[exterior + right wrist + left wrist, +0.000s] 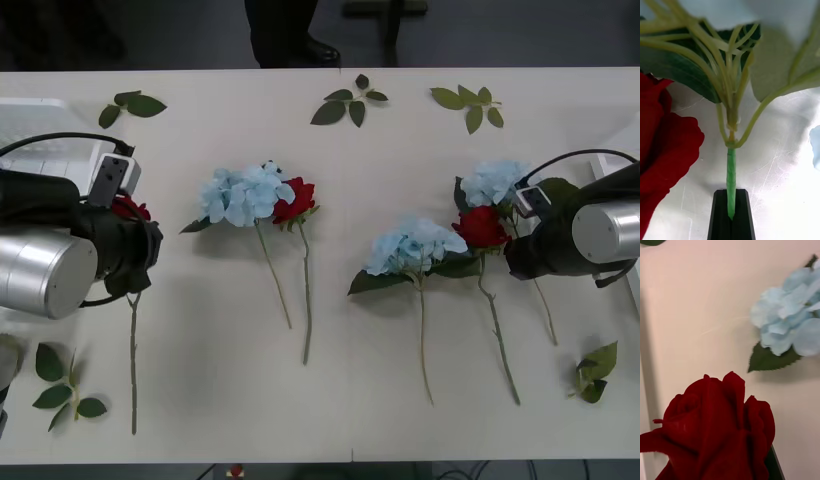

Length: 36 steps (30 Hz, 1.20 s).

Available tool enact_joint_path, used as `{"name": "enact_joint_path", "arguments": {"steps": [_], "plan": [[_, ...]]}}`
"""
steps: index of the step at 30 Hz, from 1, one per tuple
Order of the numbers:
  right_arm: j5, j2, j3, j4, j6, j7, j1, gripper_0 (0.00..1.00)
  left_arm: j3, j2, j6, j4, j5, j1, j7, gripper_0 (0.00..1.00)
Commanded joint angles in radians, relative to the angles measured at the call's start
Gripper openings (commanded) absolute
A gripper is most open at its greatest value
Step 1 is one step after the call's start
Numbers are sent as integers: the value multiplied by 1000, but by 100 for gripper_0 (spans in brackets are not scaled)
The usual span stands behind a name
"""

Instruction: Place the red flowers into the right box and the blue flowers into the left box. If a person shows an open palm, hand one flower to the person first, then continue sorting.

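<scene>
End effectors (140, 250) (731, 213) each clamp one flower stem: rose (715, 427), hydrangea (492, 182).

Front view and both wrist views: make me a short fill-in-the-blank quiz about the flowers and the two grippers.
1. The right gripper is shut on a thin ___ flower stem.
2. The rose right at the left gripper is ___.
3. The front view shows ___ blue flowers.

Missing words: green; red; three.

White table (200, 400), red flowers (297, 200), blue flowers (240, 193), loose leaf sprigs (350, 103), lying flat.
</scene>
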Motion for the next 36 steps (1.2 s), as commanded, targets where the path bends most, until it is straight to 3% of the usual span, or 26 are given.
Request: {"name": "enact_joint_path", "arguments": {"steps": [1,10,15,16,17,20,22,28,36], "plan": [[-8,-9,-25,-14,-1,36,-20,0,-46,-8,-114,126,-92,1,1,0],[-37,-52,-163,-150,130,148,-20,0,-86,-63,-525,496,-182,-19,11,0],[-121,-36,-314,-227,242,306,-20,0,-89,-75,-575,554,-182,-33,15,3],[-144,-28,-346,-249,263,344,-20,0,-92,-74,-575,554,-184,-33,16,36],[-178,-19,-380,-270,283,384,-20,0,-92,-75,-573,554,-184,-33,18,61],[-321,7,-453,-285,323,458,-23,0,-90,-71,-544,545,-184,-31,18,92],[-385,14,-467,-285,335,470,-27,0,-89,-69,-522,531,-184,-28,18,100],[-621,23,-475,-285,349,458,-36,0,-75,-38,-315,349,-136,32,24,100],[-857,58,-473,-285,407,306,-59,0,-46,-20,-156,117,-23,72,13,100]]}}
